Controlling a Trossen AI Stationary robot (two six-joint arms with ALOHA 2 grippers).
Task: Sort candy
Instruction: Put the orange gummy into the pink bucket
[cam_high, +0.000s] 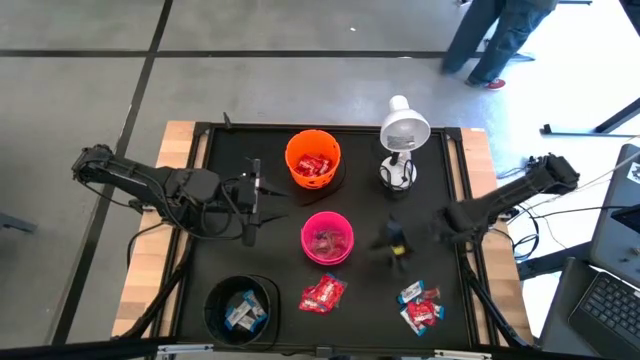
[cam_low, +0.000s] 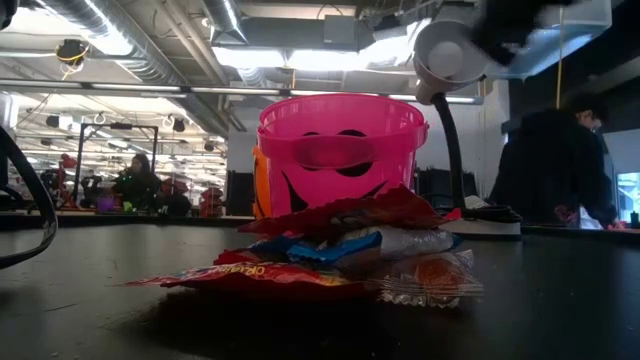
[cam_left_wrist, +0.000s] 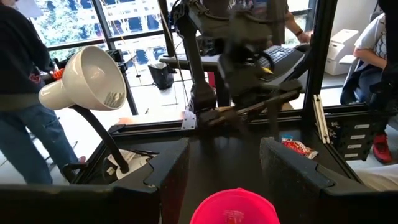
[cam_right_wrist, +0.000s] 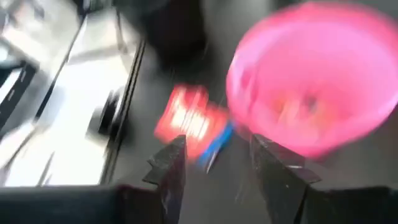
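Observation:
The candy lies in two loose piles on the black table, one (cam_high: 322, 293) near the front middle and one (cam_high: 420, 305) at the front right. More candy sits in the orange bowl (cam_high: 313, 158), the pink bowl (cam_high: 327, 237) and the black bowl (cam_high: 240, 305). My right gripper (cam_high: 393, 240) hangs blurred just right of the pink bowl; in its wrist view the gripper (cam_right_wrist: 214, 155) is open with nothing between its fingers, facing the pink bowl (cam_right_wrist: 317, 74) and a red candy pile (cam_right_wrist: 186, 121). My left gripper (cam_high: 250, 205) stands open left of the pink bowl (cam_left_wrist: 235, 208).
A white desk lamp (cam_high: 403, 130) stands at the table's far right, beside the orange bowl. The low view looks past the front candy pile (cam_low: 330, 255) at the pink bowl (cam_low: 340, 150). People stand beyond the table's far side (cam_high: 495, 40).

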